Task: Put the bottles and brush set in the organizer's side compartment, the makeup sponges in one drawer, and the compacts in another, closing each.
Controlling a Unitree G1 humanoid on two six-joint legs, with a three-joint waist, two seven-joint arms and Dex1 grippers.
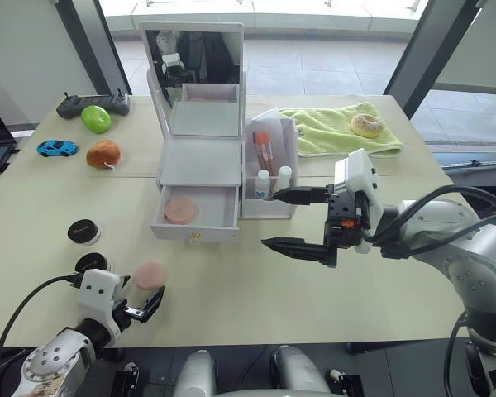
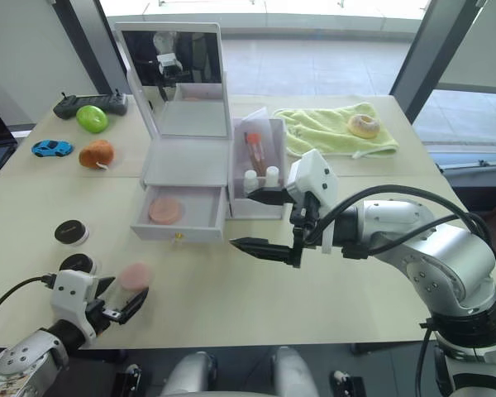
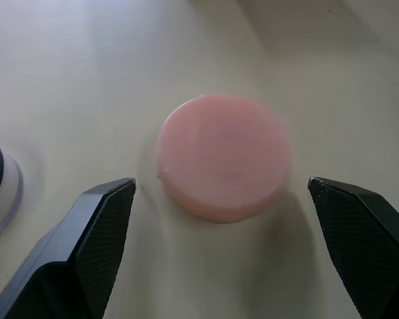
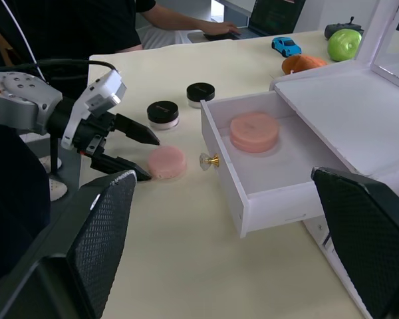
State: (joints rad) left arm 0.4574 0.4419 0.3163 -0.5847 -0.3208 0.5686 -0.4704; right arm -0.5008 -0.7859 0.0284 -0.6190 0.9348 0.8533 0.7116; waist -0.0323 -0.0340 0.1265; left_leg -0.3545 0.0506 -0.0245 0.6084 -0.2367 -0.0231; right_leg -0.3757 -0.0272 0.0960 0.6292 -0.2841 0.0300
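Sponge step: the left end effector (image 1: 145, 308), fingers spread, brackets the round pink makeup sponge (image 1: 150, 275) lying on the beige surface (image 1: 256, 289). Next, pinch it and carry it to the open white drawer (image 1: 196, 217). The right end effector (image 1: 293, 220) hangs spread.

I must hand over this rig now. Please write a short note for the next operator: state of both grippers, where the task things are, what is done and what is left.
Left gripper: open, fingers either side of a pink makeup sponge lying on the table, not yet gripped.
Right gripper: open, holding nothing, in front of the organizer.
Done: bottles and brush set stand in the side compartment; one sponge lies in the open lower drawer.
Left: second sponge into that drawer, close it; the two black-lidded compacts on the table near the left gripper go into another drawer, then close it.
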